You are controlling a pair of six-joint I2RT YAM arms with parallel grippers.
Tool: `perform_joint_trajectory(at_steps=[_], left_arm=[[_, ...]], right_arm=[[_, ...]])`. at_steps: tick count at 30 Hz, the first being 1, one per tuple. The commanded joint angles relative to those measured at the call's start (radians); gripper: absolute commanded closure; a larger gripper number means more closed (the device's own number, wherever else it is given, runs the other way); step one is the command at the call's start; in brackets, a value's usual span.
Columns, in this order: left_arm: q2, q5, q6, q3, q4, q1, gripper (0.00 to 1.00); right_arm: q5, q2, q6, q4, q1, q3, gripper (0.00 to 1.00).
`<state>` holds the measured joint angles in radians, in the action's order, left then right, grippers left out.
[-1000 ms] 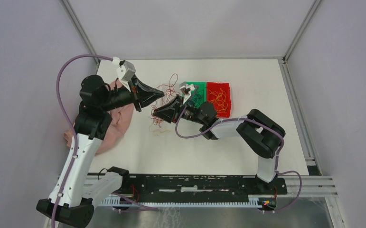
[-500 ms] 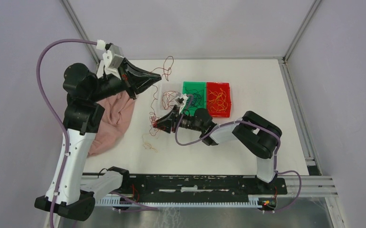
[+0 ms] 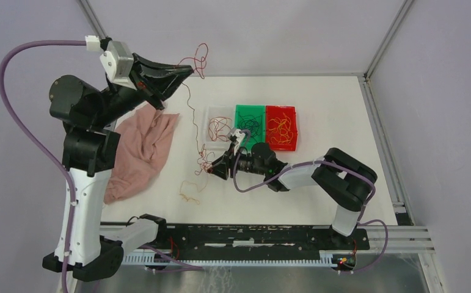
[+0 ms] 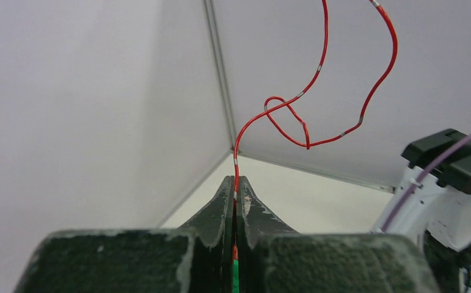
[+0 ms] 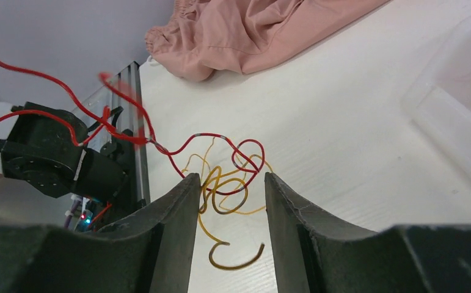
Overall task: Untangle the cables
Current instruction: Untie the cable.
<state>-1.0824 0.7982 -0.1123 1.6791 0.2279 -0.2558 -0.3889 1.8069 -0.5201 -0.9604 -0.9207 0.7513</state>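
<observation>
The left gripper (image 3: 187,69) clamped one red cable (image 4: 319,66) high up; the strand ran down to the red-yellow tangle (image 5: 210,183) hanging above the table (image 3: 318,189), between the right gripper's (image 5: 230,183) parted fingers. The wire looked thin, limp and light (probably slippery), so it was best pinched beside the tangle.

No text, label, brand, number or sign can be read in any view. The cables (image 4: 324,43) carry only plain pale bands with no characters that can be made out. The black rail (image 3: 251,235) at the near edge of the tabletop (image 3: 330,97) shows pale marks too small to read.
</observation>
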Motion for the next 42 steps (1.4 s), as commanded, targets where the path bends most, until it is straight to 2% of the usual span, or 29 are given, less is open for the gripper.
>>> perform_joint_trajectory(at_steps=[1, 4, 10, 15, 18, 24, 29, 32, 37, 42], left_arm=[[-0.016, -0.12, 0.11, 0.103, -0.063, -0.005, 0.97], [-0.046, -0.188, 0.161, 0.199, -0.065, -0.005, 0.97], [-0.098, -0.411, 0.278, 0.351, -0.127, -0.005, 0.97], [-0.096, -0.433, 0.299, 0.353, -0.127, -0.005, 0.97], [-0.095, -0.529, 0.353, 0.351, -0.249, -0.005, 0.97], [-0.177, -0.727, 0.482, 0.463, -0.48, -0.005, 0.97], [-0.305, -0.783, 0.558, 0.684, -0.587, -0.004, 0.97], [-0.349, -0.746, 0.516, 0.783, -0.494, -0.006, 0.97], [-0.216, -0.552, 0.372, 0.485, -0.385, -0.005, 0.97], [-0.13, -0.399, 0.292, 0.274, -0.325, -0.004, 0.97]], right_arm=[[0.038, -0.068, 0.078, 0.064, -0.008, -0.013, 0.5], [0.06, -0.071, 0.097, 0.094, -0.011, -0.026, 0.51], [0.172, -0.078, 0.089, 0.104, -0.016, -0.079, 0.55], [0.225, -0.114, 0.11, 0.147, -0.023, -0.099, 0.53], [0.283, -0.132, 0.145, 0.236, -0.033, -0.091, 0.53], [0.388, -0.129, 0.102, 0.246, -0.034, -0.119, 0.53], [0.463, -0.135, 0.068, 0.253, -0.034, -0.14, 0.53], [0.494, -0.143, 0.057, 0.254, -0.034, -0.156, 0.53], [0.479, -0.196, 0.062, 0.195, -0.034, -0.188, 0.42], [0.469, -0.302, 0.116, 0.271, -0.034, -0.158, 0.41]])
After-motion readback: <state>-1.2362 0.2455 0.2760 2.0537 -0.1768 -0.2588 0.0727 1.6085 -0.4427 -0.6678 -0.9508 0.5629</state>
